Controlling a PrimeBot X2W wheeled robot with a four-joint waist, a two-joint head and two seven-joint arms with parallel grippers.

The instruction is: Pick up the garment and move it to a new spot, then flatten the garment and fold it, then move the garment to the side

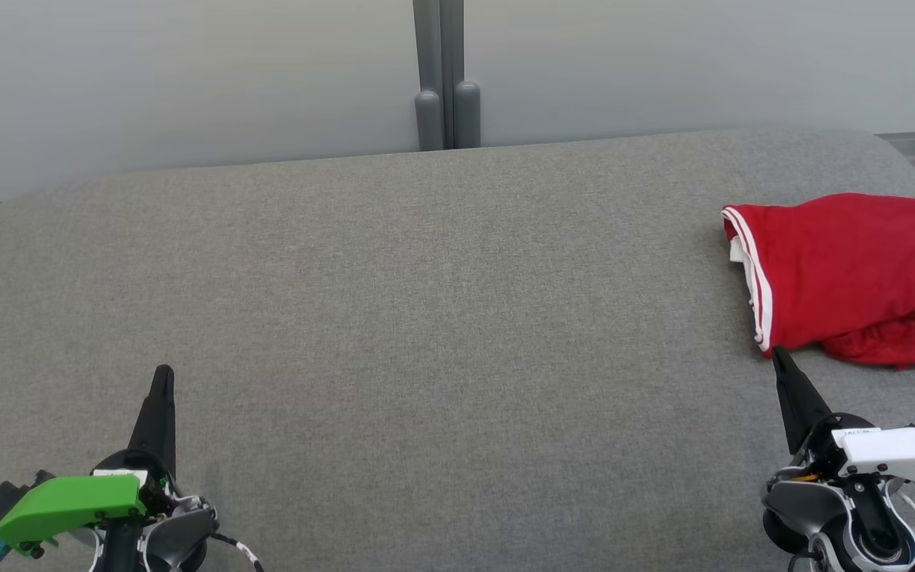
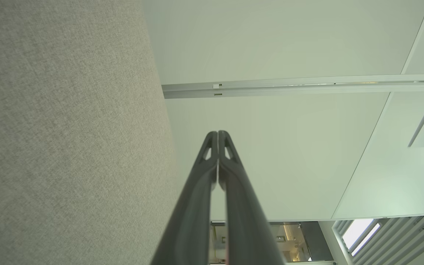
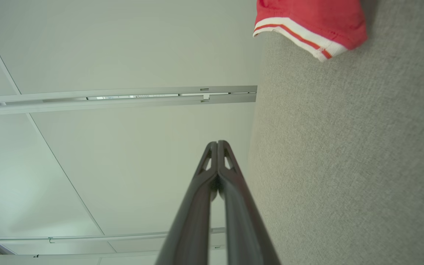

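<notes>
Garment (image 1: 855, 274) near right edge of surface (image 1: 426, 318)

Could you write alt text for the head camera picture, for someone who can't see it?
A loosely folded red garment with white-striped trim lies at the right edge of a grey fabric surface. The robot's left gripper and right gripper, both shut and empty, point up from the lower corners, the right one's tip near the garment.
</notes>
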